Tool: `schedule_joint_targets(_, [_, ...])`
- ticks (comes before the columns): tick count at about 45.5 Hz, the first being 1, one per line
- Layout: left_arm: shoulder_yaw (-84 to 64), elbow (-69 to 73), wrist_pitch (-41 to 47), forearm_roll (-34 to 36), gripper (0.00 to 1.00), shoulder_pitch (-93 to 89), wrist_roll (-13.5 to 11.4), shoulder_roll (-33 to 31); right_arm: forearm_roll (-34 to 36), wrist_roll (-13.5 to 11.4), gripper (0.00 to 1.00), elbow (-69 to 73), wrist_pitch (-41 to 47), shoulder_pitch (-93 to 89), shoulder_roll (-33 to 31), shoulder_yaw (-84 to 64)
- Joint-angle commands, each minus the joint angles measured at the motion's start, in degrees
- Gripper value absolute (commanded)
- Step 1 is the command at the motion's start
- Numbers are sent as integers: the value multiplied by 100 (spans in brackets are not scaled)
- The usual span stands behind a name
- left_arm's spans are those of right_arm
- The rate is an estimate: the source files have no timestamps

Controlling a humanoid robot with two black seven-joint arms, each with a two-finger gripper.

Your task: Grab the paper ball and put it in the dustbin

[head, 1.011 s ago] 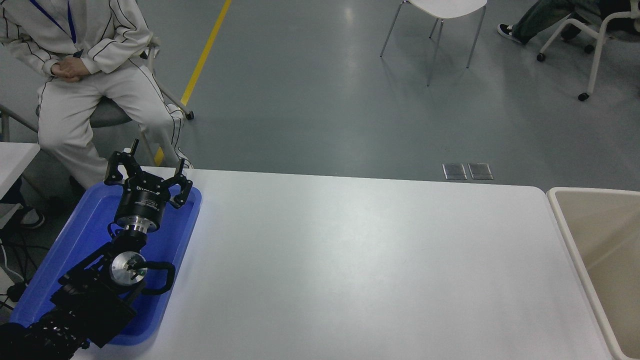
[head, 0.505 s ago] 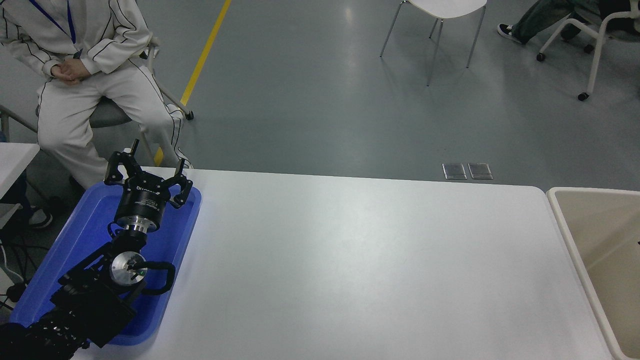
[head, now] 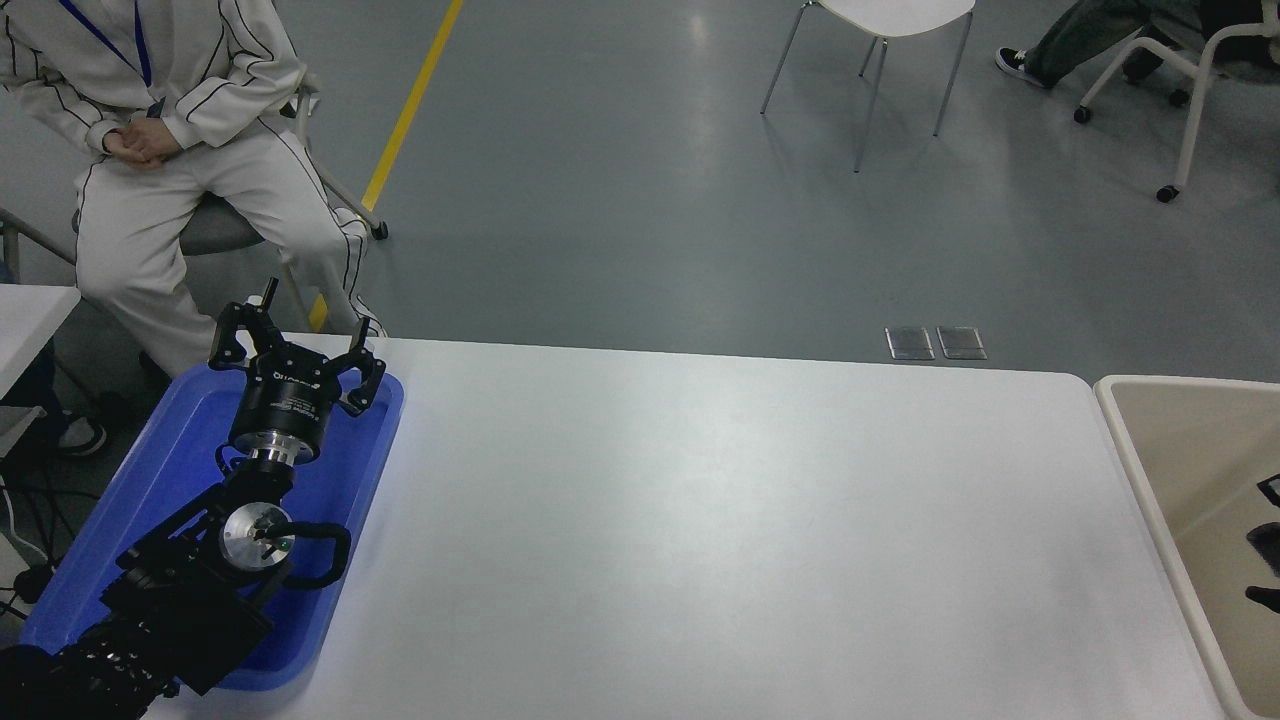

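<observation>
Since a moment ago, black tips of the right end effector (head: 1266, 545) have appeared at the right edge over the dustbin (head: 1140, 470); I cannot tell its state. Left end effector (head: 296, 352) sits parked, fingers apart, over the blue tray (head: 150, 470). No paper ball shows on the worktop (head: 700, 520); find it first.

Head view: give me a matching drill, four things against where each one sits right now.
1 left gripper
2 right gripper
3 dustbin
4 blue tray

A past the table's right end
B table's left end
C over the blue tray, open
D right picture edge, over the dustbin, only tips visible

Pairs: 1-C, 2-D, 3-A, 4-B
</observation>
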Motion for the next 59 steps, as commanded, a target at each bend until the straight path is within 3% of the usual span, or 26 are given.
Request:
schedule_joint_targets(1, [1, 0, 0, 0, 100, -1, 0, 1, -9, 16, 0, -59, -70, -12, 78, -54])
schedule_joint_targets(11, [-8, 0, 0, 0, 100, 8, 0, 1, -9, 16, 0, -111, -141, -12, 87, -71])
schedule_joint_targets(15, [1, 0, 0, 0, 100, 8, 0, 1, -26, 16, 55, -217, -333, -12, 69, -72])
schedule_joint_targets(17, [1, 0, 0, 0, 100, 8, 0, 1, -18, 16, 65, -234, -430, -12, 43, -63])
schedule_joint_targets(22, [1, 0, 0, 0, 100, 8, 0, 1, -9, 16, 71, -226, -519, -56, 43, -54])
schedule_joint_targets(48, [1, 0, 0, 0, 100, -1, 0, 1, -9, 16, 74, -191, -527, 5, 69, -54])
schedule_joint_targets(55, [-8, 0, 0, 0, 100, -1, 0, 1, 0, 16, 82, -42, -536, 172, -1, 25])
schedule_joint_targets(58, [1, 0, 0, 0, 100, -1, 0, 1, 0, 16, 99, 134, -536, 295, -98, 34])
schedule_joint_targets(59, [-8, 0, 0, 0, 100, -1, 0, 1, 0, 16, 100, 196, -536, 322, -159, 34])
